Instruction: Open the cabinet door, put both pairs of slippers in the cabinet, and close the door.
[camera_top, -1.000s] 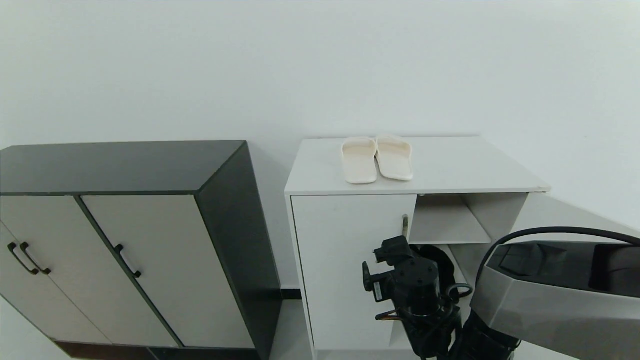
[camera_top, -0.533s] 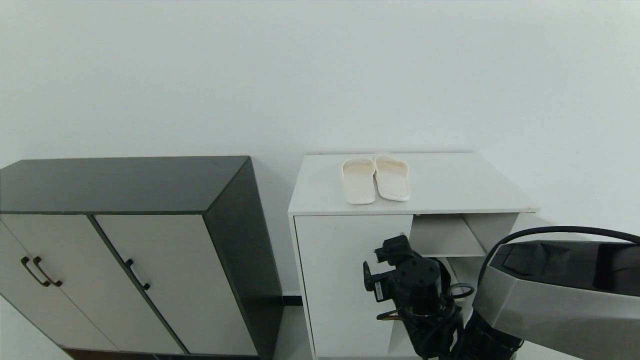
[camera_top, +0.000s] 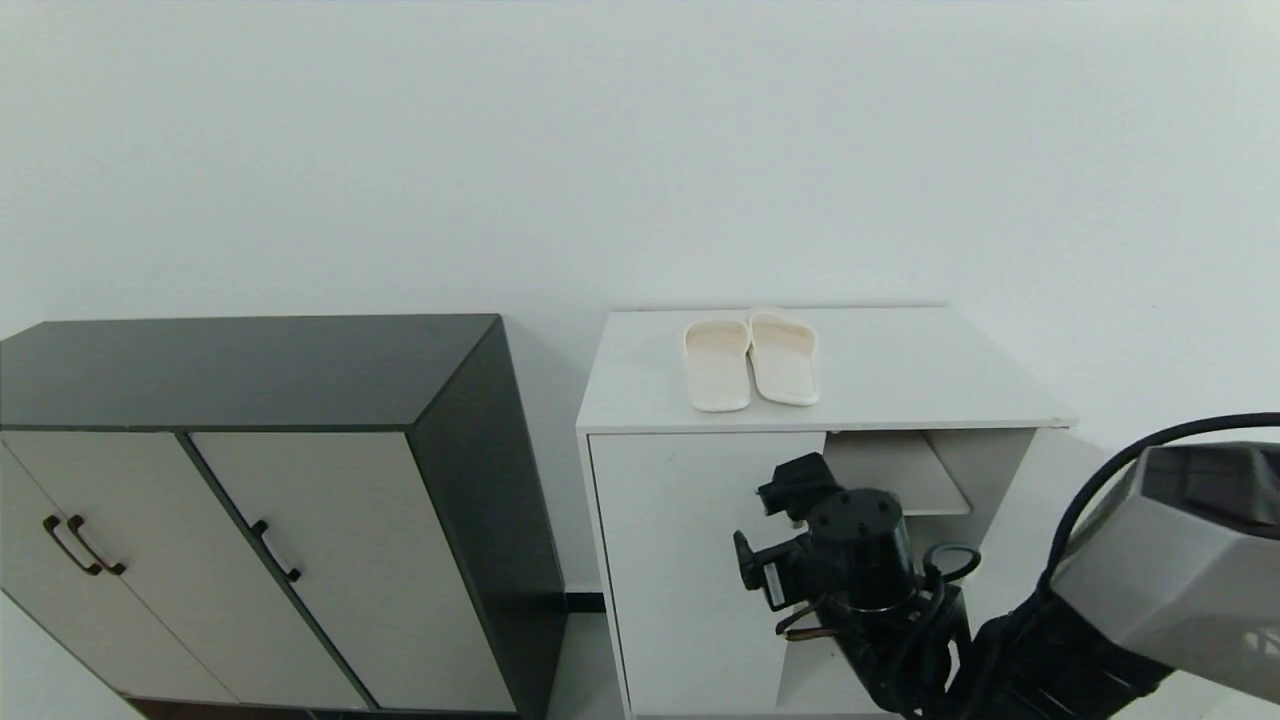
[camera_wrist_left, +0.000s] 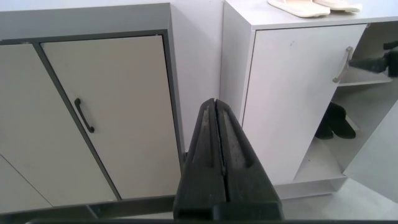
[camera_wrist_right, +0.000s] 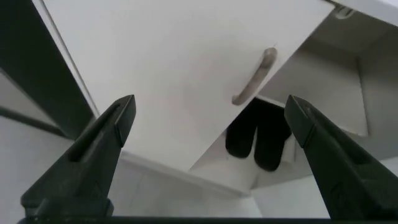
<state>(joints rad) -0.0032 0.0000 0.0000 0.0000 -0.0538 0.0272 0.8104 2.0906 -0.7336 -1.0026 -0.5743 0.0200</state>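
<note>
Left to stow: the cream slippers (camera_top: 750, 362), side by side and touching, on top of the white cabinet (camera_top: 900, 385), toward its left half. Already inside, on the bottom level below the shelf (camera_top: 900, 480) in the open right half: the black slippers (camera_wrist_left: 336, 122). Covering the left half: the door (camera_top: 680, 560), with a silver handle (camera_wrist_right: 254, 76) at its inner edge; cannot tell whether fully shut or slightly ajar. Just in front of that handle: the right gripper (camera_wrist_right: 210, 106), fingers spread wide, nothing between them. Well off to the left, facing the gap between the two cabinets: the left gripper (camera_wrist_left: 216, 104), fingers pressed together, empty. Judging from this, fetching the cream pair next. To do it well: raise the right gripper clear of the top's front edge before reaching in; approach from the front; straddle the two touching inner edges to lift both in one pinch; close firmly on what looks like soft, yielding foam; then carry the pair down into the open half, onto the shelf or beside the black pair, keeping clear of the handle and the door's edge. By count: two pairs of slippers, one cream and one black, four slippers in all; two cabinets, the white one and the dark cabinet (camera_top: 250, 370) beside it; one silver handle; three black handles (camera_top: 275, 550) on the dark cabinet's fronts; one shelf; two grippers.
</note>
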